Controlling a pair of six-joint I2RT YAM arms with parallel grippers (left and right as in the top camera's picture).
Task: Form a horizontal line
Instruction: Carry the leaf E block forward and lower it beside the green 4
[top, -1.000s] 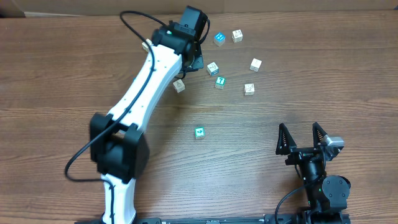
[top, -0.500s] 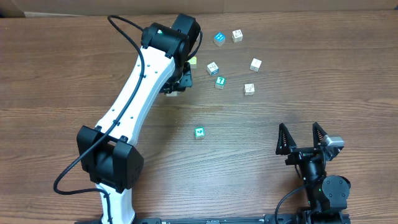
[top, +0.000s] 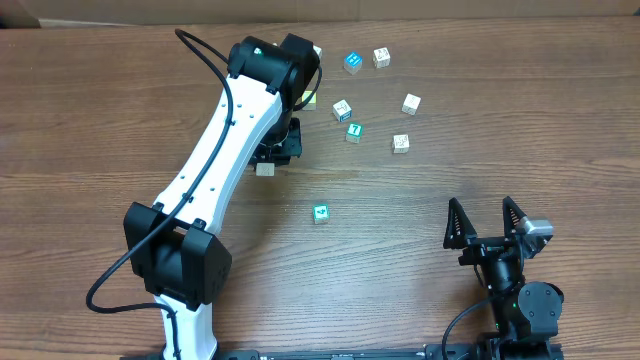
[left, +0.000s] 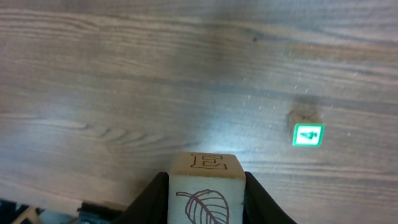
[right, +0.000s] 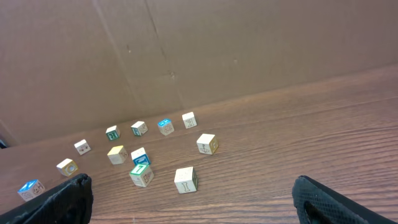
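Swinging back from the far cluster over the last second, carrying the E cube (left: 205, 168) nearer to the green cube (top: 321, 212) than before, now beyond it and to its left. Clamping that cube between the jaws of the left gripper (left: 207, 199), leaf face toward the wrist camera; holding it well clear of the table (top: 120, 110). Holding the right gripper (top: 480, 205) wide open and empty, well right of the green cube and nearer the robot.

Not yet forming any line: leaving the 7 cube (top: 354, 131) beyond the green cube and slightly right, a white-and-teal cube (top: 342, 110) just past that, white cubes (top: 401, 143) farther right, a blue cube (top: 352, 62) farthest off, all apart from one another.

Judging the step in hand as carrying one cube to the row site, seemingly beside the green cube. Calling next for lowering the E cube level with the green cube on its left, squaring the faces, then opening the jaws and lifting straight up without nudging either cube.

Seeing no containers anywhere; everything lying loose on the table
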